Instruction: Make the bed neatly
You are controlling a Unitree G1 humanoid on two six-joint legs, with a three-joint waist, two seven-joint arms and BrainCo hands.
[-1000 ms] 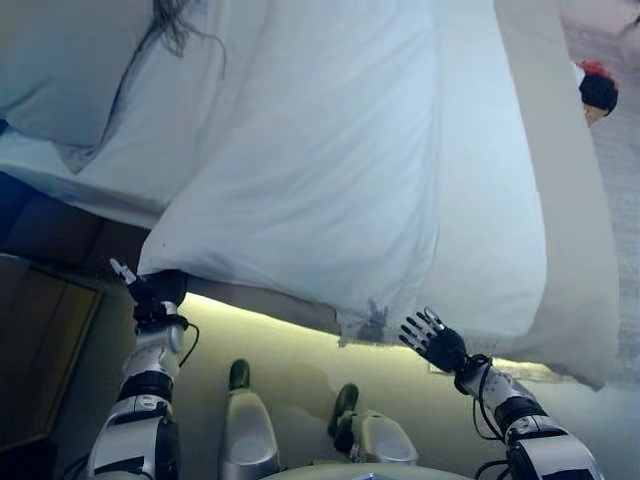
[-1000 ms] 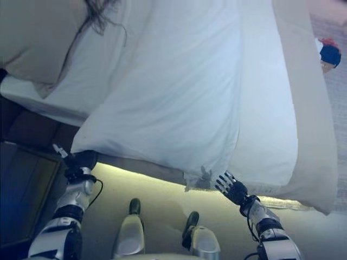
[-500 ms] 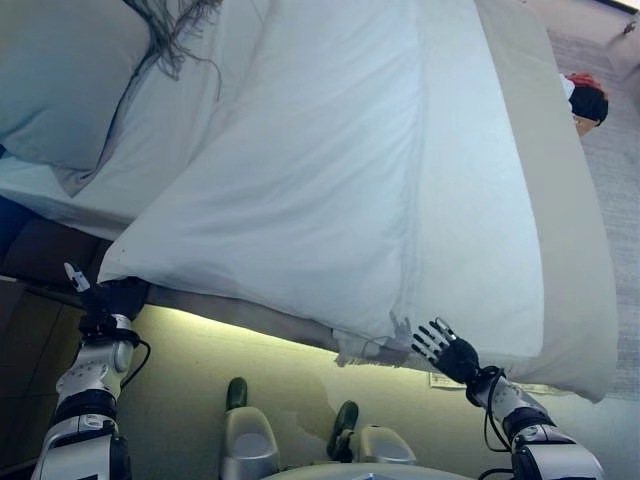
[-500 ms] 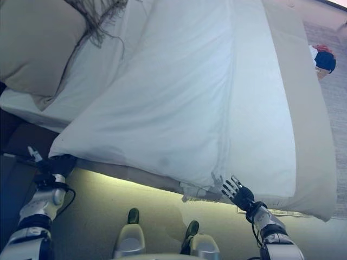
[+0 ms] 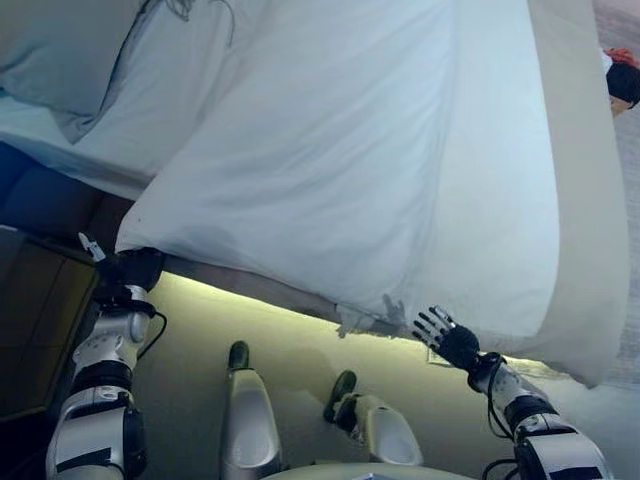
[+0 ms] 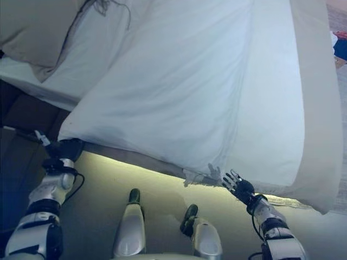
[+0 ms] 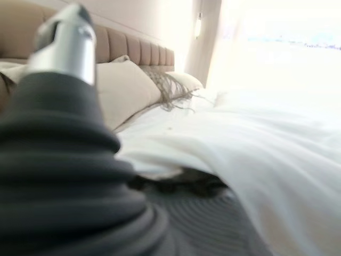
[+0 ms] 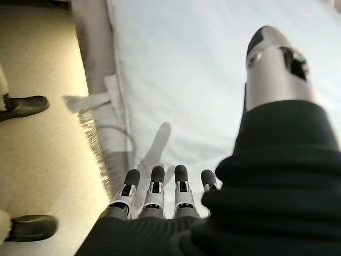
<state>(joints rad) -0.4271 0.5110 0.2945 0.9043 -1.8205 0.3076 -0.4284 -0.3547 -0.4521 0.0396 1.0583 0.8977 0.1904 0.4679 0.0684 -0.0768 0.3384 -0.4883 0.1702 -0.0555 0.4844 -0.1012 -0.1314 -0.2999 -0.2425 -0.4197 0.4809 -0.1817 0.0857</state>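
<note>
A white duvet [image 5: 320, 170] lies across the bed, and its near edge hangs over the bed's side. My left hand [image 5: 125, 272] is at the duvet's near left corner, with its fingers hidden under the cloth. Only its thumb [image 7: 66, 45] shows in the left wrist view, beside the duvet's edge [image 7: 224, 160]. My right hand [image 5: 450, 340] is open with fingers [image 8: 160, 186] spread. It is just off the bed's side, next to the duvet's hanging near right corner [image 5: 375, 315], and holds nothing.
A beige pillow [image 5: 50, 50] and a fringed throw [image 6: 100, 6] lie at the head of the bed on the left. A dark bedside table [image 5: 30, 330] stands by my left arm. A lit strip [image 5: 280, 310] runs under the bed's side. A red and dark object [image 5: 625, 78] lies on the floor beyond the bed.
The view has shifted. My left hand has stayed at the duvet's corner, which sits slightly nearer the pillow. My right hand has stayed open by the bed's side.
</note>
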